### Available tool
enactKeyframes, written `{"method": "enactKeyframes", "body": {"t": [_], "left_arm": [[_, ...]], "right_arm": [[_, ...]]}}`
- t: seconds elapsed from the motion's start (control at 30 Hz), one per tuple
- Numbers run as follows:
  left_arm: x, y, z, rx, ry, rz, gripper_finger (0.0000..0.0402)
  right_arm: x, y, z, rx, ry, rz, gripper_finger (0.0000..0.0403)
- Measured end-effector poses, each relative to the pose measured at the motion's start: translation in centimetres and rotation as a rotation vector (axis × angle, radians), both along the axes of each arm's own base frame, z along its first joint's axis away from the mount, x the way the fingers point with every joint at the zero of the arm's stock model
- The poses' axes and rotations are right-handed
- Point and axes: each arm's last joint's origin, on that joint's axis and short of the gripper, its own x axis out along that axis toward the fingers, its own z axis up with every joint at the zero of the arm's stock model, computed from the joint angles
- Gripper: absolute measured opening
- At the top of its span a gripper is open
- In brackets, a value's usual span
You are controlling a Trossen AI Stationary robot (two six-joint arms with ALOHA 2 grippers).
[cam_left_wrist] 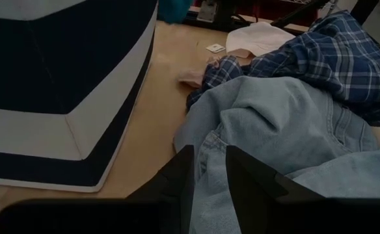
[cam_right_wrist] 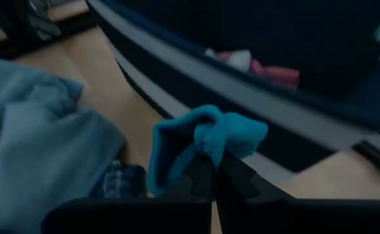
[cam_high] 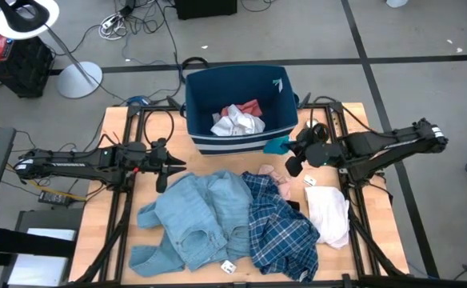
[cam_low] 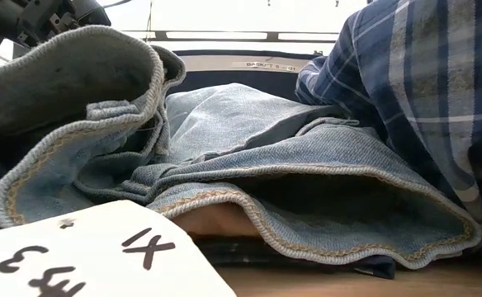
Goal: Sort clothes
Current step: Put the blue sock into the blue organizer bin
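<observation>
A navy bin with white stripes stands at the table's far middle, with white and salmon-red items inside. Light blue denim pieces lie in a heap at the near middle. A navy-white plaid shirt lies partly over them, with a pink item beside it and a white garment to the right. My right gripper is shut on a teal item by the bin's near right corner. My left gripper is open just left of the denim, touching nothing. My right gripper pinches a bunched fold of the teal item between its two fingertips. The cloth stands out past the fingers in a small crumpled lump, lifted clear of the table, just outside the bin's striped wall.
The bin's near wall stands close beside my left gripper. A white paper tag lies at the near edge by the denim hem, and another tag lies near the white garment. Bare wood shows on the near left.
</observation>
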Motion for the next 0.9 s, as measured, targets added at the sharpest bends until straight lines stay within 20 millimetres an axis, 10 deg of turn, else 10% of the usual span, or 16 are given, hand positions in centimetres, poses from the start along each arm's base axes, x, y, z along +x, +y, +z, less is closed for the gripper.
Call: {"method": "enactKeyframes", "body": {"t": [0.9], "left_arm": [[0.1, 0.0, 0.1, 0.001, -0.015, 0.000, 0.0095]], "right_arm": [[3.4, -0.9, 9.6, -0.255, -0.223, 0.057, 0.0000]]}}
